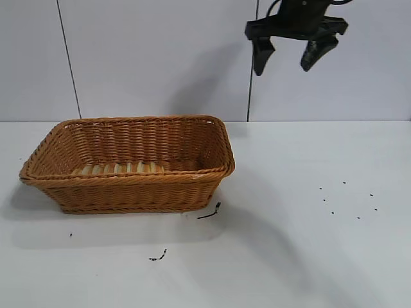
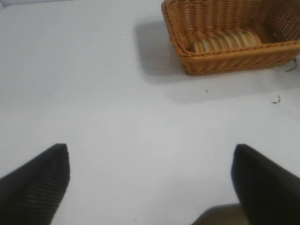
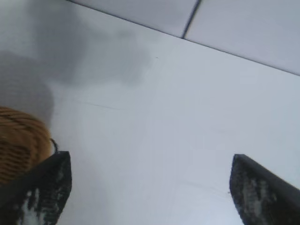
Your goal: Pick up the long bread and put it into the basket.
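The long bread (image 1: 119, 169) lies inside the basket (image 1: 128, 192) on its floor, along the near wall, its striped top showing above the rim. It also shows in the left wrist view (image 2: 227, 41) inside the basket (image 2: 234, 58). My right gripper (image 1: 289, 58) hangs high above the table, right of the basket, open and empty. In its wrist view (image 3: 150, 187) a corner of the basket (image 3: 18, 140) shows beside one finger. My left gripper (image 2: 151, 180) is open and empty over bare table, away from the basket; it is out of the exterior view.
The white table (image 1: 308, 256) carries small black specks (image 1: 347, 199) at the right and two dark scraps (image 1: 210, 212) in front of the basket. A white wall with dark seams stands behind.
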Tool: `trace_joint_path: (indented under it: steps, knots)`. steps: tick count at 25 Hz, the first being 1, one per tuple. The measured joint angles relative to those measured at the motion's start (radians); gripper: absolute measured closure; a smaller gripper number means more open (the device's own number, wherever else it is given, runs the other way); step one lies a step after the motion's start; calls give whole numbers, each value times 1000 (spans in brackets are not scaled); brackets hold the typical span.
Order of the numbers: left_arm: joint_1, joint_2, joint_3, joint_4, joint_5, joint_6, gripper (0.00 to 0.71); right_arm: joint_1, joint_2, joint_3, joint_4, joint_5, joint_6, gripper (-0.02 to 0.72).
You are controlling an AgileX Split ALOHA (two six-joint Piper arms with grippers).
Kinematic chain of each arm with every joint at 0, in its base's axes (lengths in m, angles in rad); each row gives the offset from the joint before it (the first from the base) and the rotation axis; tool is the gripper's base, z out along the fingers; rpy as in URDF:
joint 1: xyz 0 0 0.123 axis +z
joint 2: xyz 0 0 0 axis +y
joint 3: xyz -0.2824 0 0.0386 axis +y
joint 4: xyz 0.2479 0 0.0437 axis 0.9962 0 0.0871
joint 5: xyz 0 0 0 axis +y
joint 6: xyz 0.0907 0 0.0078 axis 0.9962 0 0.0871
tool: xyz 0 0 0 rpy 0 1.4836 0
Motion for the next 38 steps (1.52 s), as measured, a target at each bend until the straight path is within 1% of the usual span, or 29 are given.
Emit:
trace_joint_path:
  steps: [3,8,13,17,25,32,34,38]
  knots:
    - [0,0,0,0,0,0,14,-19,0,0,0,0,2,84]
    - [0,0,0,0,0,0,14,-19,-7,7,6,0,2,84]
    - [0,0,0,0,0,0,14,-19,-105,125,6,-1,2,84]
    - [0,0,0,0,0,0,14,-19,-259,316,6,-1,2,84]
    - [0,0,0,0,0,0,14,-19,-660,839,6,-2,2,84]
    - [0,0,0,0,0,0,14,-19,-1069,1285,6,-2,1,84]
    - [0,0,0,0,0,0,14,-19,-1199,1403,6,-18,1,84]
    - [0,0,0,0,0,0,14,-19,-1468,1599,6,-106,1,84]
